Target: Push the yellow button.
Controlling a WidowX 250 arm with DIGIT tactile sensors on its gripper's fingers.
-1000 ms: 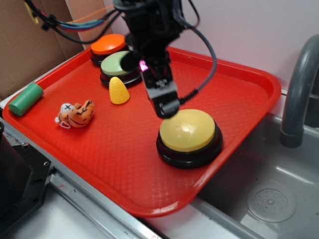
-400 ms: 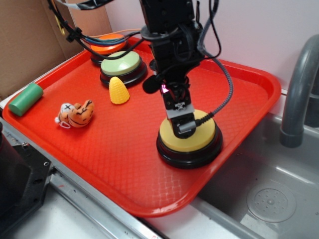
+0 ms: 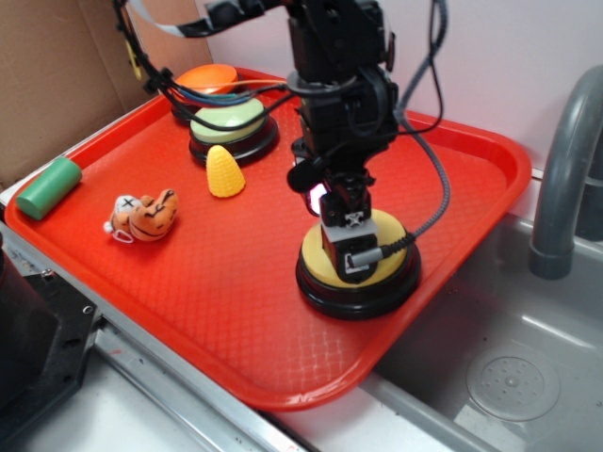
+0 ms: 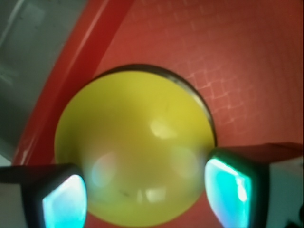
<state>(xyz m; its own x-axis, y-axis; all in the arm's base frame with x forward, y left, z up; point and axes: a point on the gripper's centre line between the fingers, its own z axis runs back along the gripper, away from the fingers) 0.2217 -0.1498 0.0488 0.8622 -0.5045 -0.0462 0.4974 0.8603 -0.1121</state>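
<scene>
At the far left of the exterior view a green cylinder (image 3: 49, 187) lies on the rim of the red tray (image 3: 236, 292). Just right of it on the tray floor lies a small tiger toy (image 3: 143, 216). Farther right and toward the back stands a yellow corn-shaped cone (image 3: 224, 171), and behind that a pale green-topped button (image 3: 229, 124) on a black base, with an orange button (image 3: 205, 79) beyond it, partly crossed by cables.

Right of centre sits the yellow button (image 3: 360, 265), its dome on a black round base, near the tray's right front edge. The tool (image 3: 350, 252) points down and rests on the dome's top, its black arm rising above it.

In the wrist view the yellow button (image 4: 135, 149) fills the middle, and the tool (image 4: 149, 192) stands spread apart, one fingertip (image 4: 61, 199) at the left and the other at the right of the dome, gripping nothing.

At the far right a grey faucet (image 3: 565, 179) rises over a metal sink (image 3: 509, 358).
</scene>
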